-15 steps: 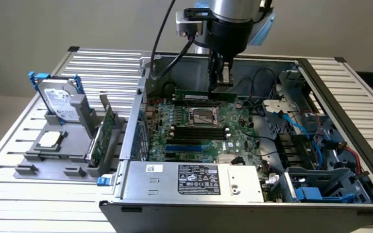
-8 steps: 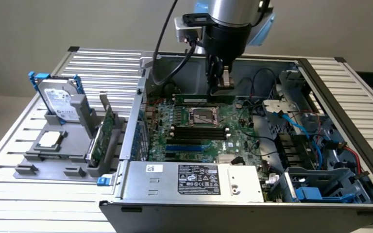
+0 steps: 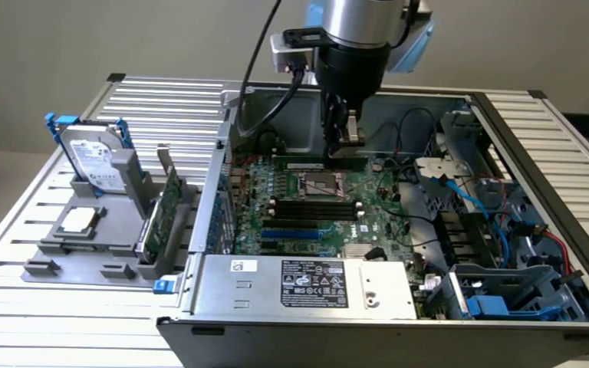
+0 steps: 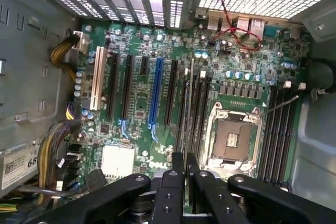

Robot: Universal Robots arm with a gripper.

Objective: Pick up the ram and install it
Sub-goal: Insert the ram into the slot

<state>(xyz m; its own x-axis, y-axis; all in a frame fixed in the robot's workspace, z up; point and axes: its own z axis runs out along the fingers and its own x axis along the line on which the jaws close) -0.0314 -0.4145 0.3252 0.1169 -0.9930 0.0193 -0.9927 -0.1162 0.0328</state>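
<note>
My gripper [image 3: 349,142] reaches down into the open computer case [image 3: 212,199], above the memory slots on the near side of the CPU socket [image 3: 322,184]. It is shut on the top edge of the ram [image 3: 310,162], a narrow green stick held level in the air above the motherboard's near memory slots. In the wrist view my gripper [image 4: 185,163] has both black fingers [image 4: 177,169] close together. The ram [image 4: 186,108] shows edge-on as a thin dark line running out from them, over the black slots [image 4: 199,103] beside the CPU socket [image 4: 231,137]. The ram is not seated in a slot.
A grey holder [image 3: 80,249] outside the case, on the exterior view's left, carries a hard drive [image 3: 95,157], a tall green expansion card [image 3: 166,207] and a processor [image 3: 77,221]. The power supply [image 3: 305,284] fills the case's near side. Blue cables [image 3: 468,199] and drive bays stand on the exterior view's right.
</note>
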